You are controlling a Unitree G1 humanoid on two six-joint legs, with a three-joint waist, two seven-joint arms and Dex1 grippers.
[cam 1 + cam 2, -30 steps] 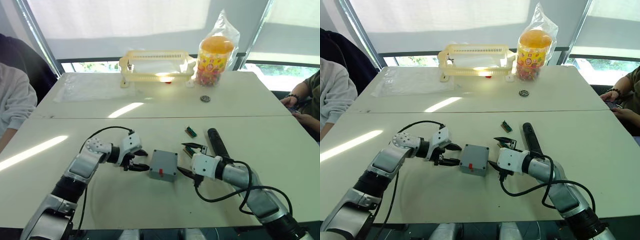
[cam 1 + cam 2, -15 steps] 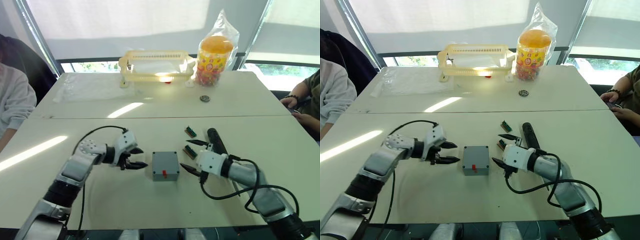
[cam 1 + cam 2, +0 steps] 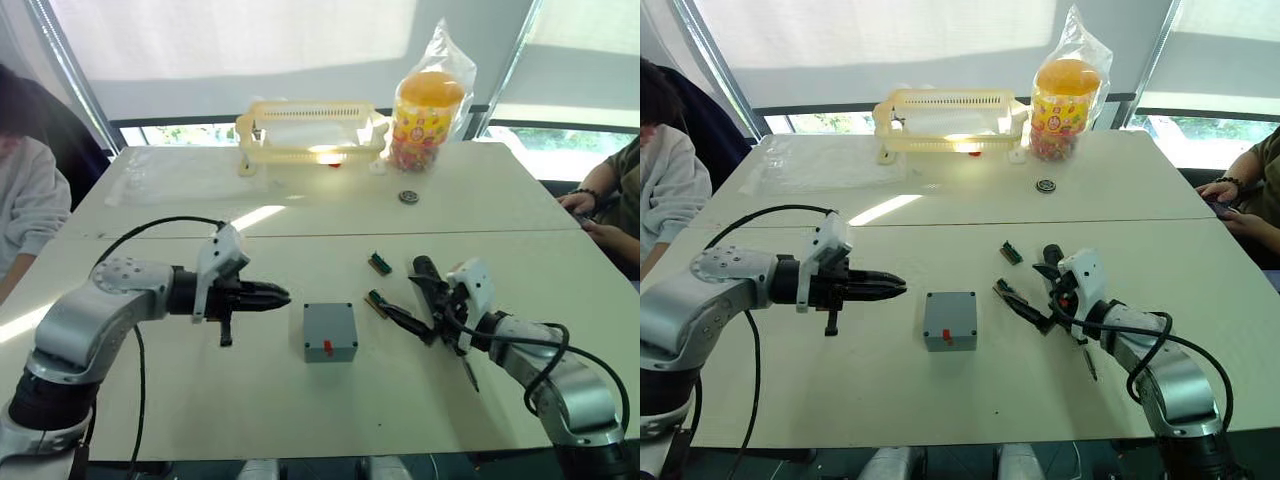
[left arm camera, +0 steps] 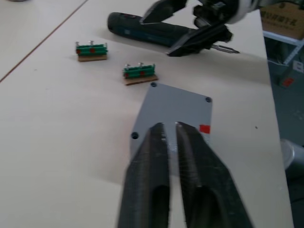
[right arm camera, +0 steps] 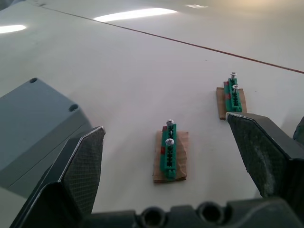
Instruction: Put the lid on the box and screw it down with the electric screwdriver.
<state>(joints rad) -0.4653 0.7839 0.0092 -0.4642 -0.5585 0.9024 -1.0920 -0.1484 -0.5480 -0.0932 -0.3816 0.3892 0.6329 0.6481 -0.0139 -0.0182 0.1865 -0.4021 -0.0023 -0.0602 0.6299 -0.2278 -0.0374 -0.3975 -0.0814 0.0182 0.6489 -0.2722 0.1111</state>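
Lidded grey box (image 3: 330,332); black screwdriver (image 4: 152,34) flat.

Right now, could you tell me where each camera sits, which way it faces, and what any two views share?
Left and right eye views: head-mounted, looking forward and down at the table; both arms show, with the left gripper and right gripper.
Left wrist view: along the nearly shut fingers toward the box, with the electric screwdriver beyond.
Right wrist view: between wide-open fingers toward two green screw holders.
Shared: both wrist views show the box and holders.
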